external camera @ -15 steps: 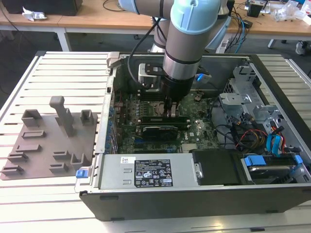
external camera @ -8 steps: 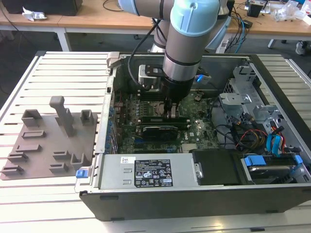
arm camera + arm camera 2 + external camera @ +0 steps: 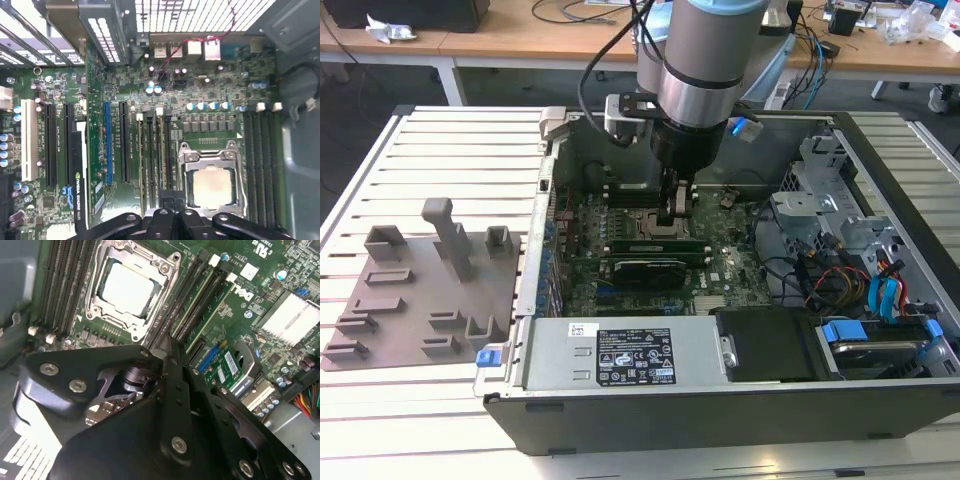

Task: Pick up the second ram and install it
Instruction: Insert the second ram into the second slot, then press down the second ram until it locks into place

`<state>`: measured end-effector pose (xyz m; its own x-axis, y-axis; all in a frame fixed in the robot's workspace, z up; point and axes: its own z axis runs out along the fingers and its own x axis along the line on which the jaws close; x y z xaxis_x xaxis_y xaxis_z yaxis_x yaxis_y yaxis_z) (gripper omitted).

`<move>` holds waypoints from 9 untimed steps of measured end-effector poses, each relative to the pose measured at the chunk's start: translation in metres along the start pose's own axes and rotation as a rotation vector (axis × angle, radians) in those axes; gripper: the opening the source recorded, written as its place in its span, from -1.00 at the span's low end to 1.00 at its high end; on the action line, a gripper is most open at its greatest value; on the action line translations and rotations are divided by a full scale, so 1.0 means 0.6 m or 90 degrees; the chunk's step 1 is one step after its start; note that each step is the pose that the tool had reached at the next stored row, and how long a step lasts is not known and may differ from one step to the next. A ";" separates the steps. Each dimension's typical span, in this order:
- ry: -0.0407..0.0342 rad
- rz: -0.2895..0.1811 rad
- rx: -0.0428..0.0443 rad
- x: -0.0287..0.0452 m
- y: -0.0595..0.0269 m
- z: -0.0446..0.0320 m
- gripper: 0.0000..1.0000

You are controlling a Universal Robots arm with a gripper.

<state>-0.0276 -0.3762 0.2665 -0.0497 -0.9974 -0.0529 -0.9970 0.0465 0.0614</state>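
Even indoor light, soft shadows, some glare.

Exterior view: bright, diffuse light on the slatted table [image 3: 440, 150]; the arm [image 3: 705, 70] throws shade on the motherboard [image 3: 650, 250] inside the case [image 3: 720, 390], whose interior is dimmer. Second wrist view: CPU [image 3: 126, 288] and heatsink [image 3: 295, 320] glare white; the close black gripper [image 3: 172, 347] is soft, out of focus. First wrist view: vent grille [image 3: 200, 15] blown out by backlight; board slightly hazy.

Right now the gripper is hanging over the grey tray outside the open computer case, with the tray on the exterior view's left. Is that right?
Not quite. The gripper is down inside the open computer case, over the green board beside the processor socket, not over the grey tray. The exterior view shows this. The tray does lie on that view's left, outside the case.
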 end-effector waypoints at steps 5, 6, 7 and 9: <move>0.0001 0.000 0.0000 0.000 0.000 -0.002 -0.80; 0.0001 0.000 0.0000 0.000 0.000 -0.002 -0.80; 0.0001 0.000 0.0000 0.000 0.000 -0.002 -0.80; 0.0005 0.000 0.0000 0.000 -0.002 0.002 -0.80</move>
<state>-0.0263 -0.3762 0.2652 -0.0500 -0.9974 -0.0521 -0.9970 0.0467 0.0614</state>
